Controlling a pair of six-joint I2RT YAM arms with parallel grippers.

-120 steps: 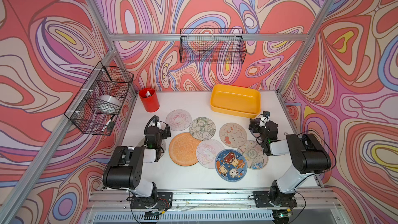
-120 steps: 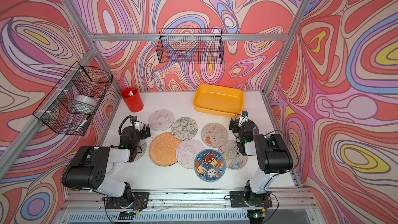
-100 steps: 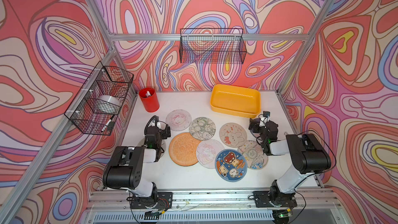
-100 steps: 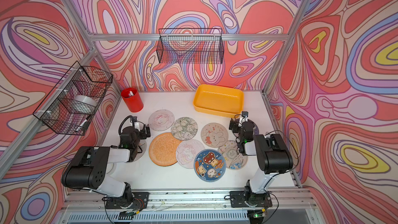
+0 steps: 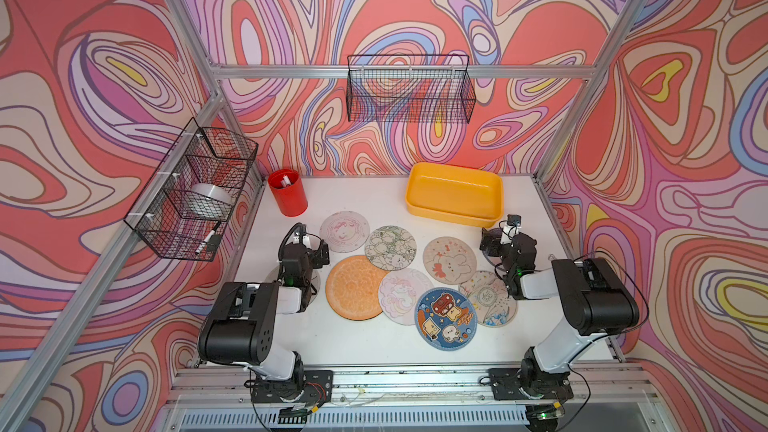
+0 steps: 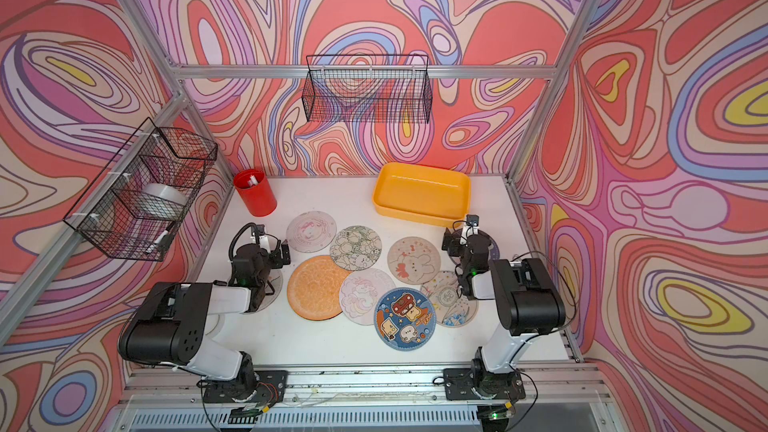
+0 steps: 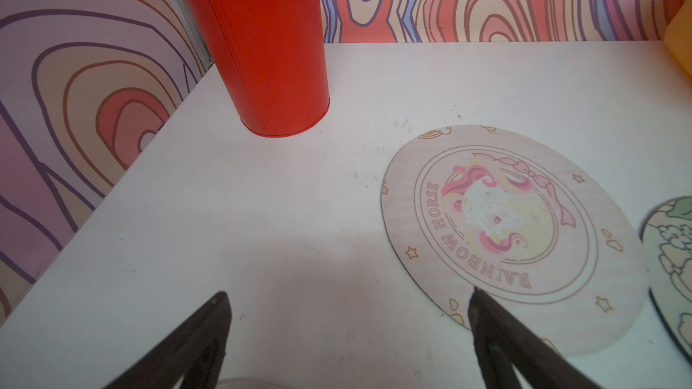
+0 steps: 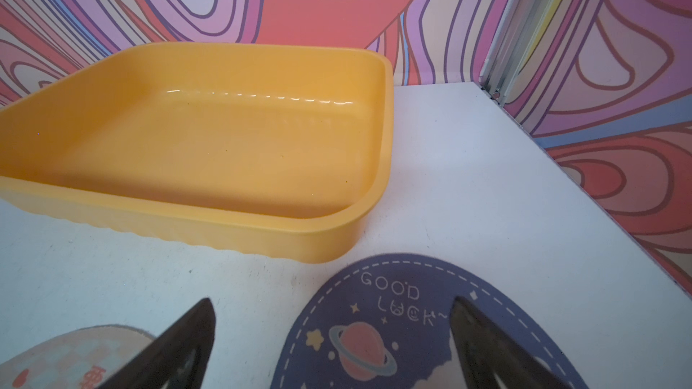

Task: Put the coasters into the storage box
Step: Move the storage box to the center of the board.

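Coasters (image 5: 401, 295): thin round discs lying flat on the desk (image 5: 374, 197), several overlapping. Mostly pale cartoon prints, plus an orange coaster (image 5: 353, 286) and a blue coaster (image 5: 446, 317).
Storage box (image 5: 453, 214): shallow yellow tray, upright, behind the coasters right of centre.

"RAINBOW HORSE" on the pale coaster (image 7: 505, 226); "GOOD LUCK~" on the blue coaster (image 8: 374, 334)

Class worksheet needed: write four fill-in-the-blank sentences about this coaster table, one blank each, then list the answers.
The yellow storage box is ____.
The purple planet coaster reads "GOOD ____".
The pink-print coaster reads "RAINBOW ____".
The cup near the back wall is coloured ____.
Missing words: empty; LUCK; HORSE; red.
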